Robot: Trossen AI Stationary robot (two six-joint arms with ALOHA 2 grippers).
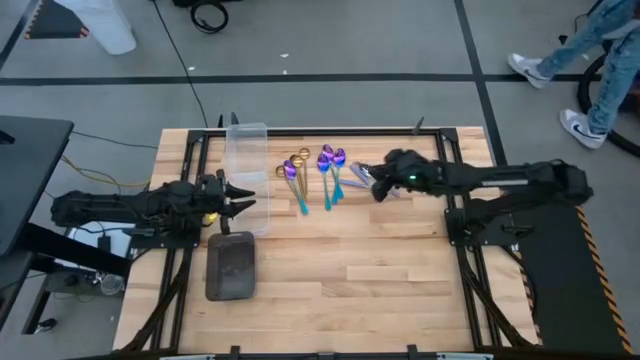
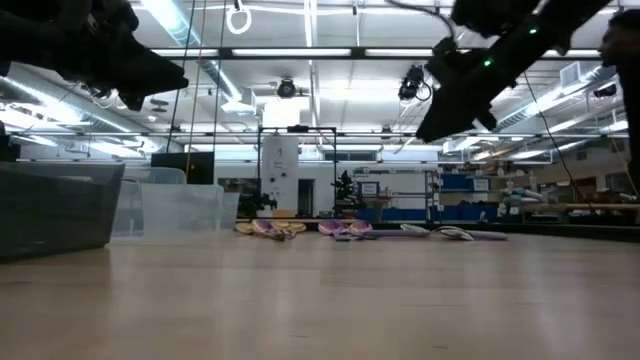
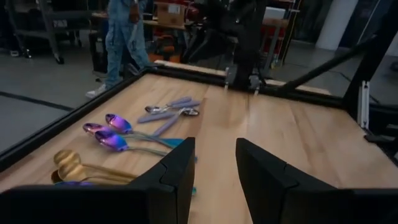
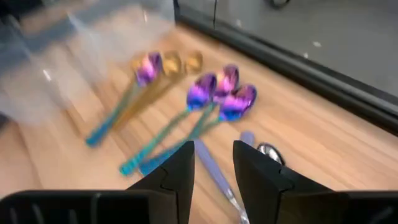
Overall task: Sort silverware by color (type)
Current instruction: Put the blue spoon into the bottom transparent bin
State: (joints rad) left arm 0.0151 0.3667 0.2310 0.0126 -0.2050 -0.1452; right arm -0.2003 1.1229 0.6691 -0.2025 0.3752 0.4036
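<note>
The silverware lies in a loose cluster on the wooden table's far middle. There are gold spoons (image 1: 296,160), purple spoons with teal handles (image 1: 330,170) and silver spoons (image 1: 360,178). My right gripper (image 1: 376,188) hangs open in the air above the silver spoons, slanting down toward them. In the right wrist view a pale spoon handle (image 4: 212,167) shows on the table below the gap between its fingers. My left gripper (image 1: 244,203) is open at the table's left, well above the wood and pointing toward the spoons (image 3: 112,135).
A clear plastic bin (image 1: 247,150) stands at the far left, close to the gold spoons. A dark grey tray (image 1: 230,266) lies near the left front. Bare wood fills the table's near half. A person (image 1: 590,60) walks on the floor beyond the far right corner.
</note>
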